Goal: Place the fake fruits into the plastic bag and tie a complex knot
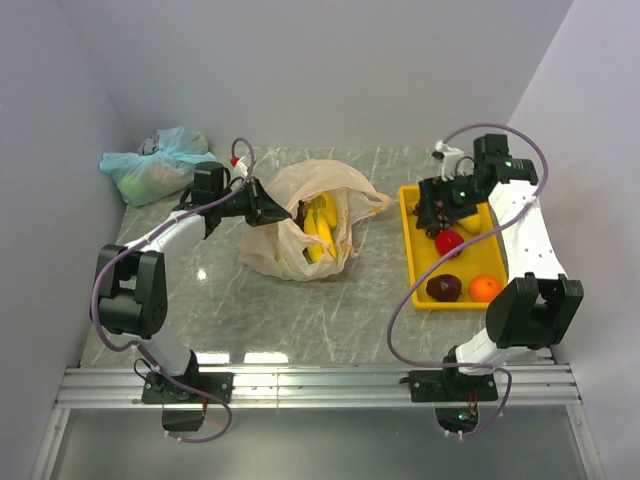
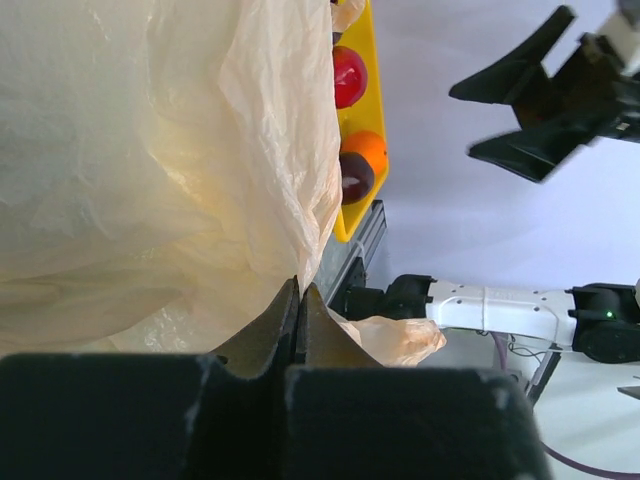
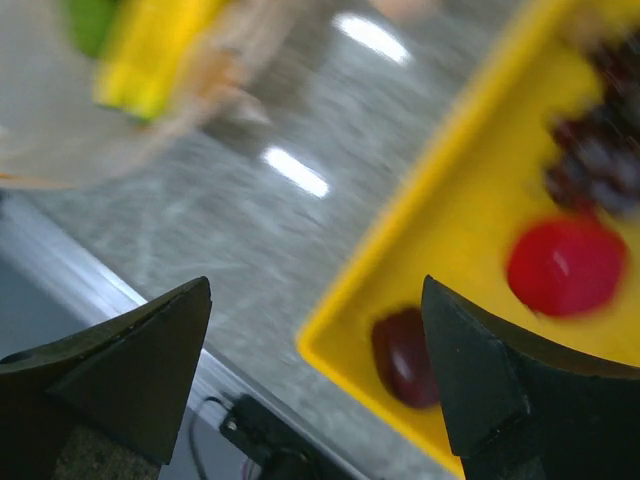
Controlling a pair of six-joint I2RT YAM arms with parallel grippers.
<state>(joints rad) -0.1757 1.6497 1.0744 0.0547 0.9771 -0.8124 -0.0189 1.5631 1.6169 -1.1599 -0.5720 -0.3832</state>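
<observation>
The peach plastic bag [image 1: 300, 195] lies open mid-table with yellow bananas [image 1: 320, 225] inside. My left gripper [image 1: 262, 205] is shut on the bag's left rim; in the left wrist view its fingers [image 2: 298, 300] pinch the bag's thin film [image 2: 150, 150]. My right gripper [image 1: 436, 215] hangs open and empty above the yellow tray [image 1: 409, 250]. The tray holds a red fruit [image 1: 449, 241], a maroon fruit [image 1: 443, 287] and an orange [image 1: 485, 288]. The right wrist view shows the maroon fruit [image 3: 403, 355], the red fruit [image 3: 565, 265] and purple grapes [image 3: 600, 150], all blurred. No knot shows.
A tied pale blue-green bag [image 1: 155, 165] sits at the back left corner. Walls close in on the left, back and right. A metal rail [image 1: 320, 385] runs along the table's near edge.
</observation>
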